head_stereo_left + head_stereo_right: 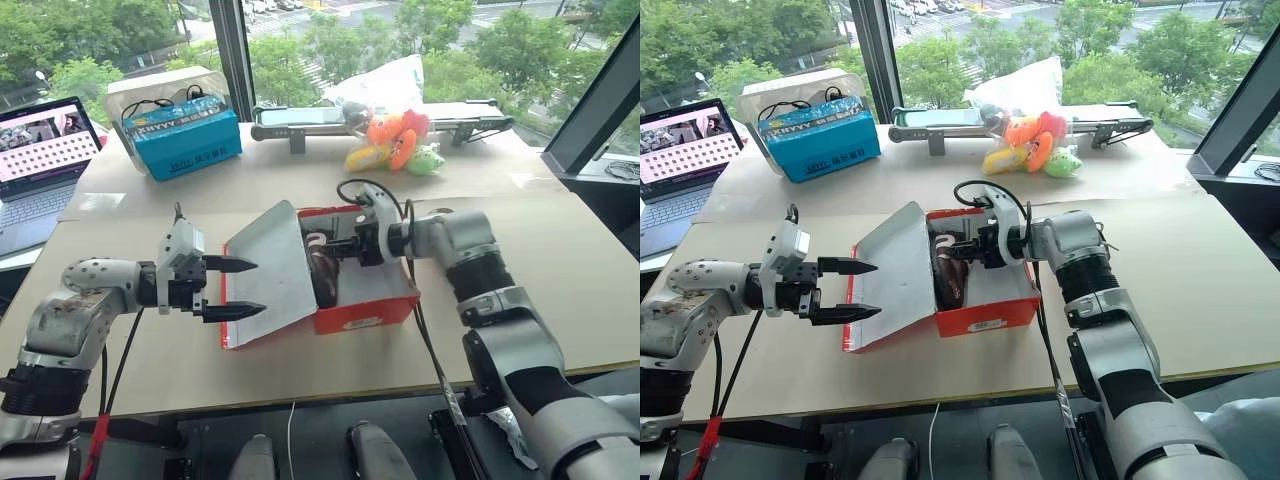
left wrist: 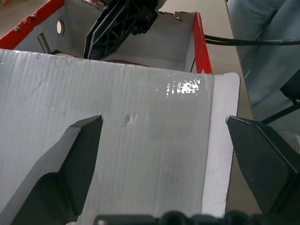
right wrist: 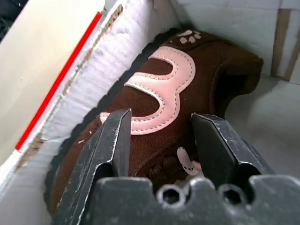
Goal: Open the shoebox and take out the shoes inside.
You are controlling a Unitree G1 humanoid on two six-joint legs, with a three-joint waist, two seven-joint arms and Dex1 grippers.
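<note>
The red shoebox [image 1: 366, 311] stands open mid-table, its lid [image 1: 272, 262] swung out to the left with the pale inner face up. Inside lies a dark brown shoe [image 3: 213, 65] with a pink marking and pale laces, also seen as the shoe [image 1: 952, 282]. My right gripper [image 3: 161, 119] reaches into the box from the right, open, with its fingers apart just over the shoe's side. At the lid's left edge my left gripper [image 1: 258, 288] is open wide, fingertips against or just short of the inner face; I cannot tell if they touch. A second shoe is hidden.
At the back left sits a teal-blue box [image 1: 185, 140] with a clear tub behind it. Plush toys [image 1: 395, 145] and a white bag [image 1: 385, 85] lie at the back centre by a grey bar device [image 1: 300, 118]. A laptop [image 1: 45, 150] stands far left.
</note>
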